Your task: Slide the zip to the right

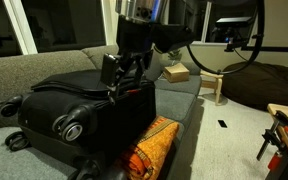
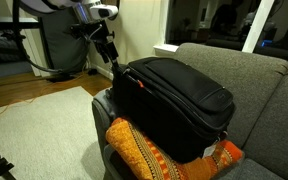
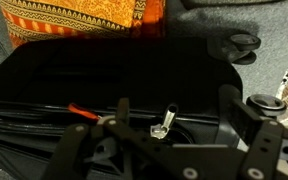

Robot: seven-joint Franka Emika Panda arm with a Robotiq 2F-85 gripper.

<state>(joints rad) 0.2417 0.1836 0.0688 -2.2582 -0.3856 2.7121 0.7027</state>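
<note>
Night, indoor artificial light only. The windows (image 1: 9,25) read black in both exterior views, with bright reflections in the panes. Dim overall, though exposure is fine on the grey sofa (image 1: 24,70). The black suitcase (image 1: 84,100) is crushed: almost no surface detail, just a soft sheen along its top panel. Wrist view is darkest. The shell is near pure black there, and only the metal zip pull (image 3: 164,125) and the red tab (image 3: 81,112) catch light. The gripper (image 3: 172,105) in the foreground is soft, out of focus, close to a silhouette. The orange blanket (image 3: 74,15) is well lit and saturated. All frames are low-res, fine edges mushy.
</note>
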